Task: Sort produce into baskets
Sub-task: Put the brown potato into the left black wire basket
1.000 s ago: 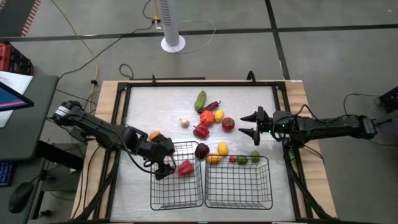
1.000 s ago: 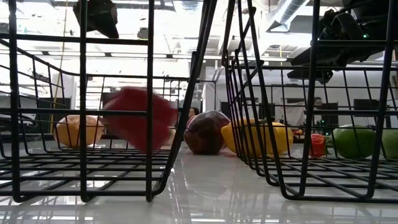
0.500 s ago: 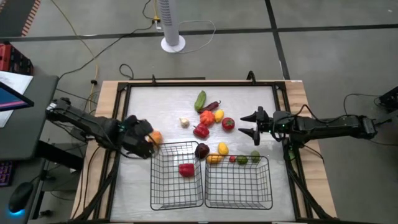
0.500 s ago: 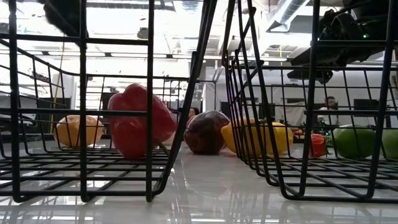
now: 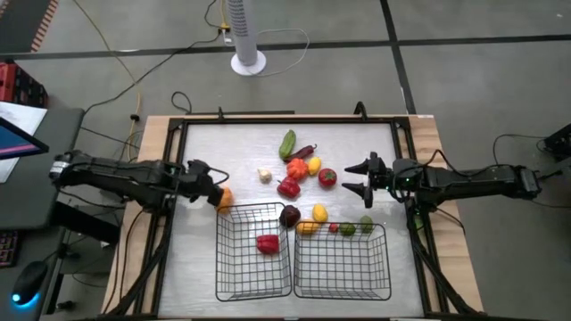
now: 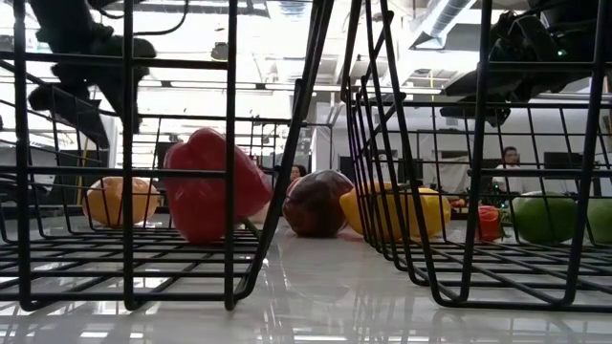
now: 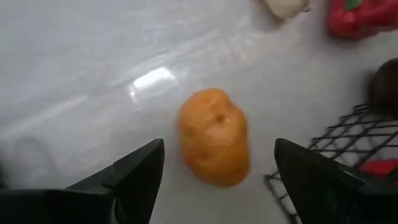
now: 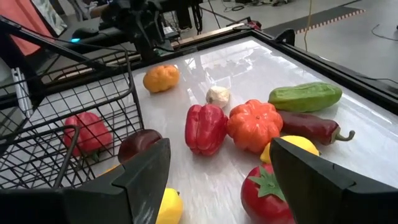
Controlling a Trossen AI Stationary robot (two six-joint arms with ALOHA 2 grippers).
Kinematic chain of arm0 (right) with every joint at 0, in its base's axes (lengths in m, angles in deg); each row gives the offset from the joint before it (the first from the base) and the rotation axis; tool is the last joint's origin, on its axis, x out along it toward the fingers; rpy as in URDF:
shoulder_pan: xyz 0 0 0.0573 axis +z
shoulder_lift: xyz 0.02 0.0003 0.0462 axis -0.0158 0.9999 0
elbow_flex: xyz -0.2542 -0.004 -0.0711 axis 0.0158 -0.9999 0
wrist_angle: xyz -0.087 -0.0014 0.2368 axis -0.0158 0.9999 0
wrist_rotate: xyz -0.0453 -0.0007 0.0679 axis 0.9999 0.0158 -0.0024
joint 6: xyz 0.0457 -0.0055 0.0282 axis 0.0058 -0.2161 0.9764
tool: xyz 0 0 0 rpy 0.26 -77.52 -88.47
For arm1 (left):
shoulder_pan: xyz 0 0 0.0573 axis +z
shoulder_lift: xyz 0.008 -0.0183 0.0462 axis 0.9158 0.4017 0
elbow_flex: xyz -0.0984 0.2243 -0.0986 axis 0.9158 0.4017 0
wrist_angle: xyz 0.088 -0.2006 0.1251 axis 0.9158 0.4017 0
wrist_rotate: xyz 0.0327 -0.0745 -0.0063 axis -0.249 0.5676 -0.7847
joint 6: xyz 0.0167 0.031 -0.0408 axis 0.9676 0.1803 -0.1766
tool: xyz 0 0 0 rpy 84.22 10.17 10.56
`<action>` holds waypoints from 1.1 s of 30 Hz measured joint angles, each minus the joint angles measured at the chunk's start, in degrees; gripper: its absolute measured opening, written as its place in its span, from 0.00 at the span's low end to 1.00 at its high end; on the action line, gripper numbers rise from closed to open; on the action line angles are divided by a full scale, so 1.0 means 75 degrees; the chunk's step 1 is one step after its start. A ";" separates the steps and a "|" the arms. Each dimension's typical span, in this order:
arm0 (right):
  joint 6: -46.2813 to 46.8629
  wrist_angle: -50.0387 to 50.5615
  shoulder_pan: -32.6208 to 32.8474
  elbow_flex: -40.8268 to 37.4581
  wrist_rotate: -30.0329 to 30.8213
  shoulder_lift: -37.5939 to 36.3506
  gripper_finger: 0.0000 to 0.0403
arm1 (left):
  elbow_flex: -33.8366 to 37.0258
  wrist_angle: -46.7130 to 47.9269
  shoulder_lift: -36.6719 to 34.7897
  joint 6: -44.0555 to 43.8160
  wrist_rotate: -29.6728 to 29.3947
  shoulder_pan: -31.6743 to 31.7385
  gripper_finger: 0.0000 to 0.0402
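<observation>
Counting from overhead, I have one red bell pepper (image 5: 267, 242) lying in the left black wire-mesh basket (image 5: 228, 283); the right wire basket (image 5: 375, 285) looks empty. Everything else remains on the white table (image 5: 223, 156): green cucumber (image 5: 287, 144), white garlic (image 5: 264, 176), tomato (image 5: 327, 177), lemons, dark pieces. My left gripper (image 7: 214, 163) stands open, above the small orange fruit (image 7: 214, 135) beside that basket. The right gripper (image 8: 214, 165) hovers open near the pile.

floor (image 5: 464, 80): grey concrete | white tower fan (image 5: 247, 36) beyond table | ceiling ducts (image 6: 435, 19)
</observation>
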 joint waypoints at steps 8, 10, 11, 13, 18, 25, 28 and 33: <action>-0.0001 0.0055 0.0058 0.0000 -0.0006 -0.0002 0.75 | 0.0005 -0.0196 0.1181 0.0392 0.0476 0.0698 0.83; -0.0035 0.0055 0.0116 0.0000 -0.0006 -0.0003 0.75 | 0.0005 -0.0409 0.1525 0.0532 0.0687 0.0912 0.86; -0.0041 0.0052 0.0149 0.0000 -0.0009 -0.0003 0.75 | 0.0005 -0.0558 0.1697 0.0653 0.0872 0.1007 0.87; -0.0061 0.0058 0.0189 -0.0002 -0.0009 0.0000 0.75 | 0.0005 -0.0780 0.2048 0.0857 0.1216 0.1140 0.89; -0.0067 0.0064 0.0204 -0.0003 -0.0012 0.0000 0.75 | -0.0031 -0.0966 0.2881 0.1329 0.1500 0.1256 0.90; -0.0125 0.0064 0.0201 -0.0003 -0.0012 -0.0001 0.75 | -0.0135 -0.0857 0.3336 0.1946 0.1562 0.1276 0.82; -0.0125 0.0061 0.0201 -0.0003 -0.0012 0.0000 0.75 | -0.0170 -0.0820 0.3303 0.1940 0.1560 0.1291 0.74; -0.0125 0.0064 0.0201 -0.0003 -0.0014 0.0000 0.75 | -0.0172 -0.0466 0.3291 0.1988 0.1649 0.1291 0.60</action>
